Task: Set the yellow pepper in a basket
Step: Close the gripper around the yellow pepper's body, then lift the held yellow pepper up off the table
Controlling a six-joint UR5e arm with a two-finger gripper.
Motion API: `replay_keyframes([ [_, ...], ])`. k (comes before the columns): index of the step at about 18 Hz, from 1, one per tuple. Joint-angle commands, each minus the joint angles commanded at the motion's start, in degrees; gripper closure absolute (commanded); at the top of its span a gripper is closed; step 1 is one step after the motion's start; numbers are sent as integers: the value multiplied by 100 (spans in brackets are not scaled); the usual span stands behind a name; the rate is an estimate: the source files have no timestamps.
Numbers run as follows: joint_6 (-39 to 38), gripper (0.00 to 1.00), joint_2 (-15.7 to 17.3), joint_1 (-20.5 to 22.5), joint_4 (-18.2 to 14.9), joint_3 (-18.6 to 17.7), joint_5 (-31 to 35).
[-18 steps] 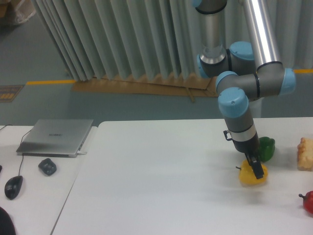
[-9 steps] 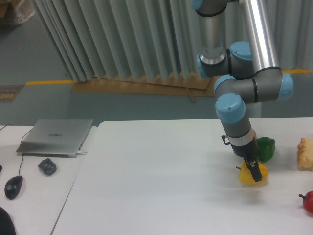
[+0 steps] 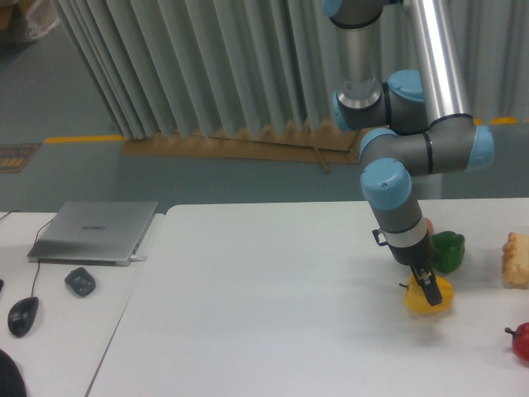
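One gripper [image 3: 430, 289] presses down onto the yellow pepper [image 3: 429, 297], just in front of the green pepper [image 3: 447, 250], likely to grasp it; whether the fingers have pinched it cannot be told.

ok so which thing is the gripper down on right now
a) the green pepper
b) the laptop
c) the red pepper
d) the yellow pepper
d, the gripper sits right on top of the yellow pepper on the table, while the green pepper stands just behind it, the red pepper lies apart at the right edge and the laptop is far off to the left.
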Motion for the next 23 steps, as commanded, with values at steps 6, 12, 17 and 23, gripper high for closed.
replay_keyframes([
  [6,-9,62,316,96,-413,167,-79],
  [12,35,62,554,447,-1203,509,-605],
  [17,61,62,791,737,-1773,790,-1018],
  [23,877,62,1011,1352,-2487,1081,-1151],
])
